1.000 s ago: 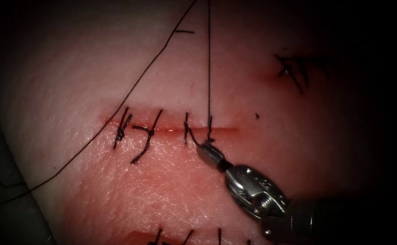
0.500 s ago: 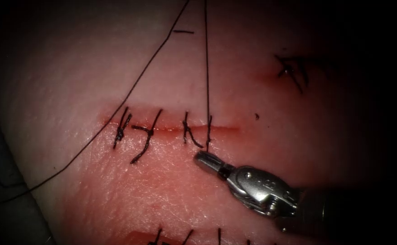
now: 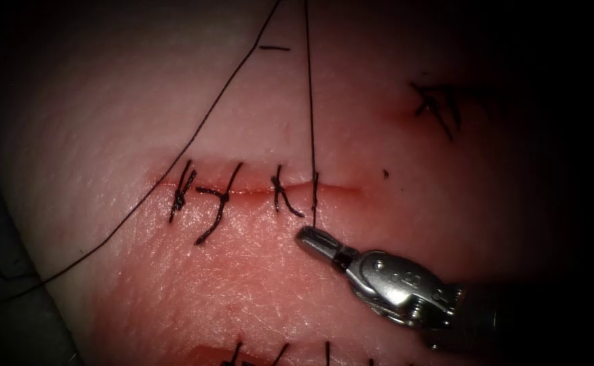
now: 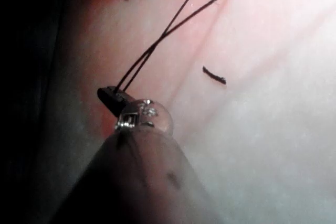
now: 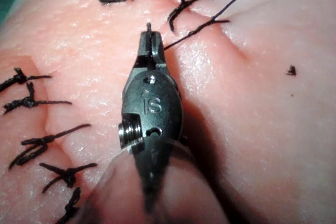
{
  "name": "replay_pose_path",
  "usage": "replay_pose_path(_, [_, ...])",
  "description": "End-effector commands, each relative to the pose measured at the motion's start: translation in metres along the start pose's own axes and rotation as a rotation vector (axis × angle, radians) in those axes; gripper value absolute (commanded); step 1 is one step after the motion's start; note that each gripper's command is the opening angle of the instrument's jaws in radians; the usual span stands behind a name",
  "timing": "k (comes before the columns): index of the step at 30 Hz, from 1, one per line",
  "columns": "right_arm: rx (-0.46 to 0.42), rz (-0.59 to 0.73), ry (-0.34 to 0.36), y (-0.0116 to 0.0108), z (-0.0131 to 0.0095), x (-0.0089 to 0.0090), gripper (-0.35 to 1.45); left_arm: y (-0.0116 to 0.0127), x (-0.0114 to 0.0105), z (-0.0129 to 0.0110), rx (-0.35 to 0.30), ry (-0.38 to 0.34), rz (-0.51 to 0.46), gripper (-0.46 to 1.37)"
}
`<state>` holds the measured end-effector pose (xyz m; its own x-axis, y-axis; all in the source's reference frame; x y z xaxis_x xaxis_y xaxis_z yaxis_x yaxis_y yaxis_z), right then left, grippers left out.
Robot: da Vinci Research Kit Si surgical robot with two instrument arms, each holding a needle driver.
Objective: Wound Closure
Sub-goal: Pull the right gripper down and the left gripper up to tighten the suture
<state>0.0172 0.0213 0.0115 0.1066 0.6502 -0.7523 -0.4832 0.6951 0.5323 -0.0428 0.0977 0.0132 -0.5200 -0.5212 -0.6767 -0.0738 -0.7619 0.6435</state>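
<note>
The cut [image 3: 256,192] runs across the tissue [image 3: 378,224] and bears several dark stitches [image 3: 219,200]. My right tool [image 3: 304,236] lies just below the cut's right end, jaws shut. The thread [image 3: 309,108] comes straight down across the newest stitch [image 3: 314,193] and ends at those jaws. In the right wrist view the taut thread [image 5: 210,20] meets the side of the right tool [image 5: 149,38], and a dark end pokes past the tips. My left tool [image 4: 107,94] is shut on the thread, two strands [image 4: 157,45] leading away. A second strand [image 3: 195,135] curves off to the lower left.
A short cut end of thread [image 3: 274,47] lies above the cut, also seen as a cut end [image 4: 214,75]. A separate knotted stitch [image 3: 438,103] sits upper right with red fluid around it. Another row of stitches [image 3: 280,352] runs below, near the row of stitches [image 5: 37,145].
My right tool has drawn down and away from the cut's right end, its shaft lying flatter. The thread below the newest stitch now reaches further down, following the jaws.
</note>
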Motion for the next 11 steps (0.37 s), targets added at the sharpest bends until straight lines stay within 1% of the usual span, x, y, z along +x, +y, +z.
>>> replay_pose_path(1, [-0.003,0.000,-0.004,-0.0001,0.0000,0.0000,-0.35,0.0000,-0.0001,0.0001,-0.009,-0.001,0.000,-0.35])
replay_pose_path(10, [0.010,-0.002,-0.036,-0.0003,0.0001,-0.0004,-0.35,0.0000,0.0000,0.0001,-0.008,-0.002,0.000,-0.35])
replay_pose_path(11, [0.016,-0.003,-0.041,-0.0001,0.0002,-0.0004,-0.35,0.0002,0.0003,-0.0002,-0.008,-0.004,0.002,-0.35])
